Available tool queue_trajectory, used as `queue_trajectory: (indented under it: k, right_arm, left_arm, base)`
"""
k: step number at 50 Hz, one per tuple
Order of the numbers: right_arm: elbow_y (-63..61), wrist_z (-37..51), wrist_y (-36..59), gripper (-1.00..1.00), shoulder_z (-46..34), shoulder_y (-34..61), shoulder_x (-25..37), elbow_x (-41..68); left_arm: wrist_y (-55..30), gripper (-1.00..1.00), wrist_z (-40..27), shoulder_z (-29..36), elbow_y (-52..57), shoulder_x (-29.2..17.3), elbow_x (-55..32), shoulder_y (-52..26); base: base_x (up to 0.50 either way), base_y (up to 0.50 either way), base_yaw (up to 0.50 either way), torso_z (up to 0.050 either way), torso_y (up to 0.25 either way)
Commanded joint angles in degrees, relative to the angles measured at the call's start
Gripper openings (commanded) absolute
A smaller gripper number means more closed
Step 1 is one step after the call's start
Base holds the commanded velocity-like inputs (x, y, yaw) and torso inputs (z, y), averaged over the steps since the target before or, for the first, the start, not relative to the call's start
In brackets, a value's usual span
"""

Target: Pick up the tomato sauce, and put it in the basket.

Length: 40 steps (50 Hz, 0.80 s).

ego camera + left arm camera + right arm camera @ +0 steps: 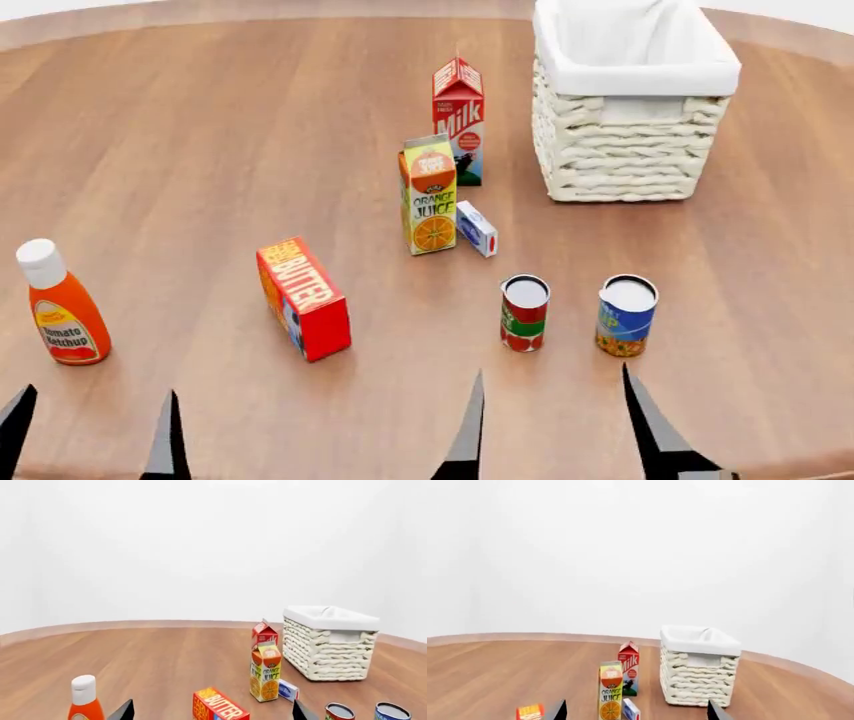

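Observation:
The tomato sauce can (525,313), red with a green band and a silvery top, stands upright on the wooden table, just beyond my right gripper (554,420), which is open and empty. Its top also shows in the left wrist view (339,711). The cream wicker basket (627,150) with a white liner stands at the far right; it also shows in the left wrist view (330,650) and the right wrist view (697,677). My left gripper (94,435) is open and empty at the near left edge, in front of the ketchup bottle.
A blue-and-orange can (626,315) stands right of the tomato sauce. A butter box (303,297), an orange juice carton (429,195), a milk carton (458,120) and a small blue-white box (477,229) stand mid-table. An orange ketchup bottle (60,305) stands at the left.

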Motion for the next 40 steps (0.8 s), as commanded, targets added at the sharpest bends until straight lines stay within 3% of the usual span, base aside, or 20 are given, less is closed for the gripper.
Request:
queue_trajectory:
  k: [1,15,34,40]
  right_arm:
    - [-12.79,-0.13,6.91,1.00,0.03,0.62,0.19,-1.60]
    - [-23.32,2.00,13.01,1.00,3.56,1.15,1.63,-0.18]
    - [-23.17,9.55,10.35,1.00,1.80,-0.26,7.84,5.39]
    - [-22.93,9.95,9.12,1.00,1.45,-0.45,8.42,5.78]
  left_arm:
    - [-3.95,1.00,0.88,-2.00,10.24,-0.43,-3.15,1.45]
    - [-5.34,1.00,-1.17,-4.95,14.56,-2.05,-6.00,2.62]
    - [-5.61,1.00,-1.56,-4.68,14.31,-4.28,-6.31,4.57]
    - [-4.78,1.00,-1.97,-5.13,13.64,-4.37,-6.58,4.81]
  base:
    - [0.00,0.00,0.00,0.000,0.000]
    - [0.00,0.00,0.00,0.000,0.000]
    - [0.00,0.00,0.00,0.000,0.000]
    - [0.38,0.00,0.00,0.000,0.000]
